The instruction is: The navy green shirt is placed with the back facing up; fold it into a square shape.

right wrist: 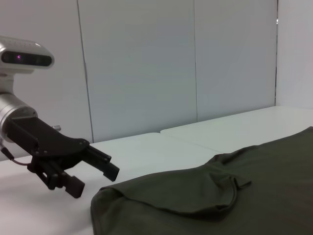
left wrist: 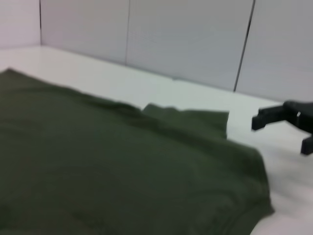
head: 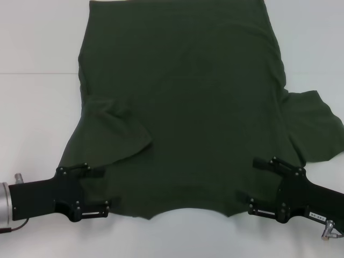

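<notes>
Head view gives me the navy green shirt (head: 183, 107) spread flat on the white table (head: 32, 107), its collar edge nearest the robot and its hem running out of frame at the far side. One sleeve on the shirt's left side is folded in over the body; the other sleeve sticks out flat on the shirt's right side. I see no print, label or writing on the fabric.

My left gripper (head: 110, 188) sits at the shirt's near left corner, its two fingers spread apart, one over the cloth and one at the collar edge. My right gripper (head: 246, 181) mirrors it at the shirt's near right corner, fingers likewise parted and holding nothing. A small white tag on the right gripper's body carries text too small for me to read.

The right wrist view shows the left gripper (right wrist: 95, 174) just beside the shirt's corner, fingers parted
</notes>
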{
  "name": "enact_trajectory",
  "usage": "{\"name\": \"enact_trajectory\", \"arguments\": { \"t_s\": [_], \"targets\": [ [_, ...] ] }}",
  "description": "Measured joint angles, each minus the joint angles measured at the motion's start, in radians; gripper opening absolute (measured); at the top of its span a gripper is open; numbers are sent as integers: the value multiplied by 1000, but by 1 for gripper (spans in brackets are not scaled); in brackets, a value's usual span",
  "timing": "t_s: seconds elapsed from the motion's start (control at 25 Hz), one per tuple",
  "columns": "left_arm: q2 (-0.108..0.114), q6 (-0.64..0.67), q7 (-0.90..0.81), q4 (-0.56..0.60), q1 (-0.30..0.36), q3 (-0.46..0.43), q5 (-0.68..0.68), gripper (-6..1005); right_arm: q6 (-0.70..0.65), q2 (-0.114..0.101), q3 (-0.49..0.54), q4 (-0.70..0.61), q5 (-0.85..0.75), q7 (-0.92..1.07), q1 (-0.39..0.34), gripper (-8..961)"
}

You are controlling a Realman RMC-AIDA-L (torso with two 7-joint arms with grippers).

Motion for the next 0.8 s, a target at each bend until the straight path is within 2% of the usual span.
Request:
{"name": "enact_trajectory", "arguments": {
  "t_s": [0.24, 0.36, 0.56, 0.8],
  "targets": [
    [3, -33, -10, -13, -4, -12, 13, 847, 5, 0, 0, 1, 0, 8, 0, 943],
    [6, -39, -40, -13, -5, -22, 8, 847, 3, -1, 0, -15, -1, 85, 4, 942],
    [10, -35, -65, -13, -7, -34, 6, 848, -22, -4, -24, -185, -15, 501, 13, 940],
    [12, -17, -67, -12, -12, -49, 5, 847, -32, -10, -62, -499, -122, 1078, 18, 938]
  ]
}}
